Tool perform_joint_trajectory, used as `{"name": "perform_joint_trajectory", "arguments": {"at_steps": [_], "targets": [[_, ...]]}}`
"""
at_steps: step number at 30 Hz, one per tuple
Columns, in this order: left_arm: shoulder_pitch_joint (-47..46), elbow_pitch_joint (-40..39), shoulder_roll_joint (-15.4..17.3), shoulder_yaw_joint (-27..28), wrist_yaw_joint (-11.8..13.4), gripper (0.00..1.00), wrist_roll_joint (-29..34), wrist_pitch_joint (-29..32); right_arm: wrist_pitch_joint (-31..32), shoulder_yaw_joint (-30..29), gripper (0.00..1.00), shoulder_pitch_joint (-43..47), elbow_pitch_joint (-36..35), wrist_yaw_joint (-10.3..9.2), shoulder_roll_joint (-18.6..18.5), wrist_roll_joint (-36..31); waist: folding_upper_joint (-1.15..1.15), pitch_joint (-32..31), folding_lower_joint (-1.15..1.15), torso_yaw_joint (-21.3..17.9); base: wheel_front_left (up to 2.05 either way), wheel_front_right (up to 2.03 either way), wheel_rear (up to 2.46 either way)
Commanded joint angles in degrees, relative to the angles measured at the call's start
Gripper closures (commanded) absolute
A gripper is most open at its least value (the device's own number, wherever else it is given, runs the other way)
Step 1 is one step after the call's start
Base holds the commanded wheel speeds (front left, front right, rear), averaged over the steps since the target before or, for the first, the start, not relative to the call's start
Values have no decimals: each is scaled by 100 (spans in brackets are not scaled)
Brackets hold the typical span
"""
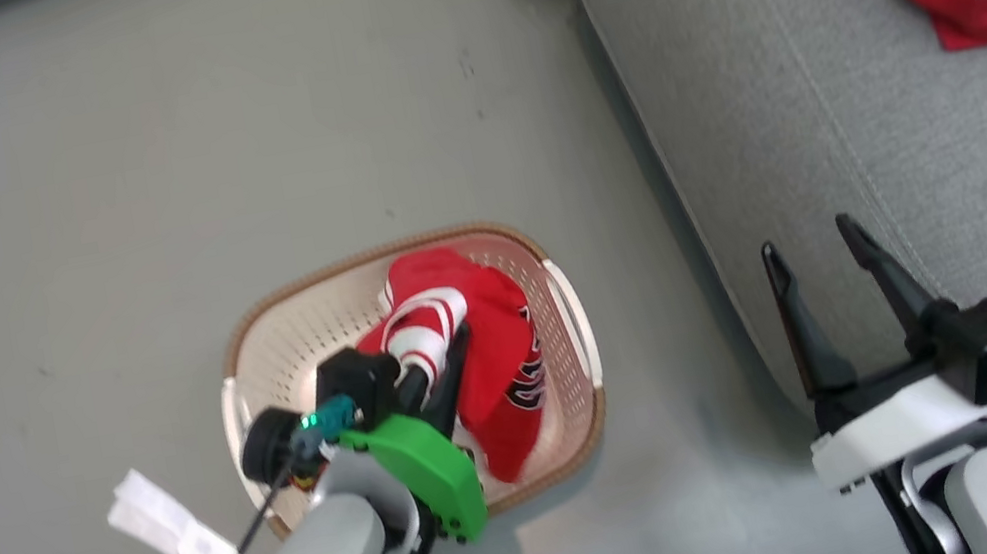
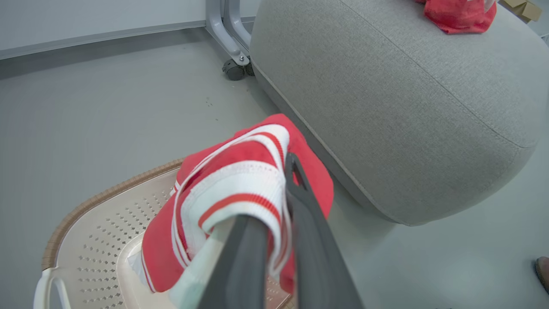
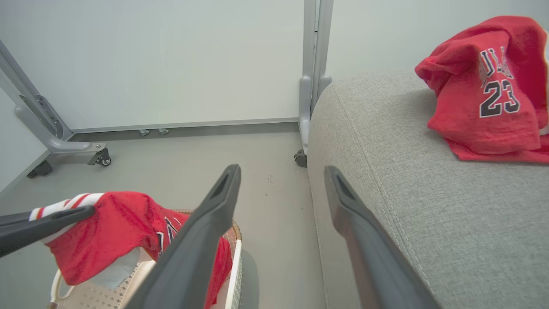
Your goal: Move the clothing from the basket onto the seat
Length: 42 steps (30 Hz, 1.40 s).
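Left gripper (image 1: pixel 439 360) is pinching shut on the clothing (image 1: pixel 491 318) above the basket (image 1: pixel 302 286). I'm eyeing the seat (image 1: pixel 838 155) off to my right.

L pincer (image 1: pixel 445 357) at 7 o'clock, fingers pointing 1 o'clock, clamped on clothing (image 1: pixel 490 313). R pincer (image 1: pixel 806 235) at 4 o'clock, jaws wide apart, pointing 12.
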Motion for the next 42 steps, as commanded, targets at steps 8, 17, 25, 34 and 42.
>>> {"name": "perform_joint_trajectory", "arguments": {"at_steps": [8, 17, 25, 34, 42], "targets": [[1067, -918, 48, 598, 255, 100, 762, -19, -17, 220, 0, 577, 210, -8, -20, 33, 0, -2149, 0, 363, 0, 0, 0], [1345, -1874, 197, 923, 373, 100, 1298, -19, -17, 390, 0, 724, 219, -8, -18, 54, 0, -2294, 0, 467, 0, 0, 0], [1301, -2522, 251, 808, 282, 100, 1514, 7, -17, 647, 0, 731, 305, -8, -23, 107, 0, -2335, 0, 613, 0, 0, 0], [1058, -3490, 297, 604, 244, 100, 1647, 203, -17, 988, 0, 445, 579, -8, -164, 174, 0, -2269, 0, 739, 0, 0, 0], [1000, -4442, 377, 405, 222, 100, 1713, 527, -17, 1086, 0, 309, 803, -8, -336, 212, 0, -2219, 0, 873, 0, 0, 0]]}}
